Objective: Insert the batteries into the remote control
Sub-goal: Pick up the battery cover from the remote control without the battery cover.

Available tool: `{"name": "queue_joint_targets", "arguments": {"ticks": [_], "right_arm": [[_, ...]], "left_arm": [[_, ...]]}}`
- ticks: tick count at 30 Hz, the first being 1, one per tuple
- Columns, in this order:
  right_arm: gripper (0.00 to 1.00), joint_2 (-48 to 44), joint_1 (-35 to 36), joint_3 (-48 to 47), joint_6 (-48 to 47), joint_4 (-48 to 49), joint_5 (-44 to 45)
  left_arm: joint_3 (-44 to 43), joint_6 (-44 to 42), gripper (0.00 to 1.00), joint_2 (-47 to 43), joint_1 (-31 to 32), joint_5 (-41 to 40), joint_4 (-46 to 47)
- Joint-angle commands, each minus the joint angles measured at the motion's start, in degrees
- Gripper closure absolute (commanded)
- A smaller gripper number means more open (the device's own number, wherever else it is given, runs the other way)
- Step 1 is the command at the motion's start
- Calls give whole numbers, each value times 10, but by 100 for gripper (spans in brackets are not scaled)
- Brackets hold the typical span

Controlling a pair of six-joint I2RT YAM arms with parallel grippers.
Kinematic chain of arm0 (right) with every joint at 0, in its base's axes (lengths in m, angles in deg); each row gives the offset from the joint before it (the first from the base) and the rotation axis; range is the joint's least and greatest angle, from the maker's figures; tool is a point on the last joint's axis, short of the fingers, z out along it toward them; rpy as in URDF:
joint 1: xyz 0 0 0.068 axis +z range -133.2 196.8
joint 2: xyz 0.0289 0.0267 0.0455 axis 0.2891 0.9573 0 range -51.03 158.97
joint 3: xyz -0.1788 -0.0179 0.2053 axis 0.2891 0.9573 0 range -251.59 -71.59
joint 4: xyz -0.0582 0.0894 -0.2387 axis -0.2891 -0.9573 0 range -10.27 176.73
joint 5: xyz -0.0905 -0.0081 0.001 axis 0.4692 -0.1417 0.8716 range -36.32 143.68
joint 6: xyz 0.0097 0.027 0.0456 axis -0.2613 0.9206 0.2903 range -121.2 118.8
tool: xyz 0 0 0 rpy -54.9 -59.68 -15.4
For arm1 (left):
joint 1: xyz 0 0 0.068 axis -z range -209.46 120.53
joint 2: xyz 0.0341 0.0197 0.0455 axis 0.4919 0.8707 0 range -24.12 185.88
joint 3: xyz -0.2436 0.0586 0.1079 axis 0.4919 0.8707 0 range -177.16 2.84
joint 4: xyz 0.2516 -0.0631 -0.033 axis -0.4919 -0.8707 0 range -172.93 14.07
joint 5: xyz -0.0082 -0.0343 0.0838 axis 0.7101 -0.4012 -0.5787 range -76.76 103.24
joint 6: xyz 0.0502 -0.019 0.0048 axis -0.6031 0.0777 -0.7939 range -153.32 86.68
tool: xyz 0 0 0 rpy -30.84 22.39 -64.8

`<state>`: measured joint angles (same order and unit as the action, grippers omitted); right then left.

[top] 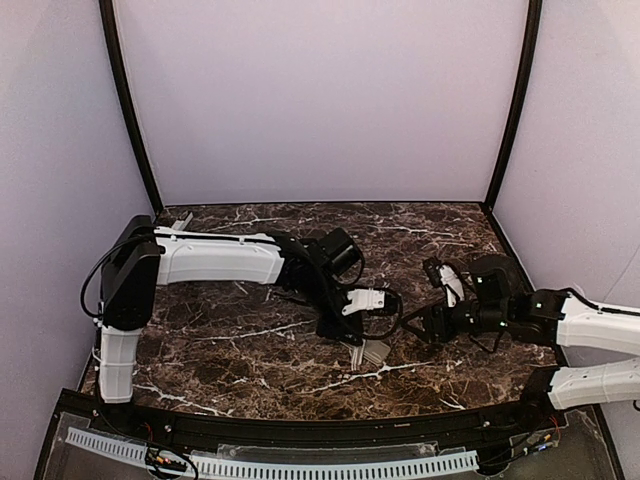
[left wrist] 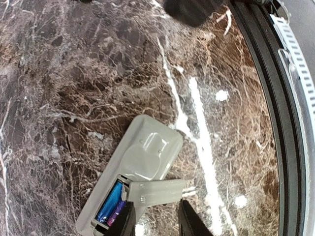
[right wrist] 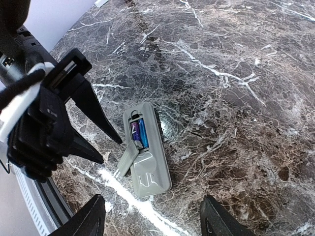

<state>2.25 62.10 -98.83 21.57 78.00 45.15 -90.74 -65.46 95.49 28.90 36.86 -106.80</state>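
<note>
The remote control [left wrist: 147, 152] [right wrist: 150, 172] [top: 376, 352] lies face down on the marble, so its buttons are hidden. Its battery bay is uncovered, and two batteries [left wrist: 109, 204] [right wrist: 138, 132], one blue and one purple, lie side by side in it. The loose grey cover [left wrist: 160, 191] [right wrist: 126, 161] rests askew at the bay's edge. My left gripper [left wrist: 156, 206] [right wrist: 112, 151] [top: 355, 350] is open, its tips on either side of the cover's near edge; whether they touch it I cannot tell. My right gripper [right wrist: 152, 197] [top: 420, 322] hovers wide open to the remote's right, holding nothing.
The black front rail [left wrist: 266, 98] [top: 300, 430] with its white toothed strip runs along the near table edge, close to the remote. Purple walls [top: 320, 100] close in the back and sides. The left arm reaches past mid-table; the right arm stays apart on the right side.
</note>
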Motion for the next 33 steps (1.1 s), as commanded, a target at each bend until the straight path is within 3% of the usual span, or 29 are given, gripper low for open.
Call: {"name": "queue_joint_targets", "arguments": {"ticks": [1,27,33], "right_arm": [[36,-16,-11,6,-4,-12,7],[36,-17,-28,9,-14,-20,-1],[36,-17,-29,8,-18,-20,0]], "left_arm": [[-26,-91,71,10,-10,26,-81],[-110,-123,74,94,-19,20,-100],[-119,-115,81,104,-24,30,-99]]}}
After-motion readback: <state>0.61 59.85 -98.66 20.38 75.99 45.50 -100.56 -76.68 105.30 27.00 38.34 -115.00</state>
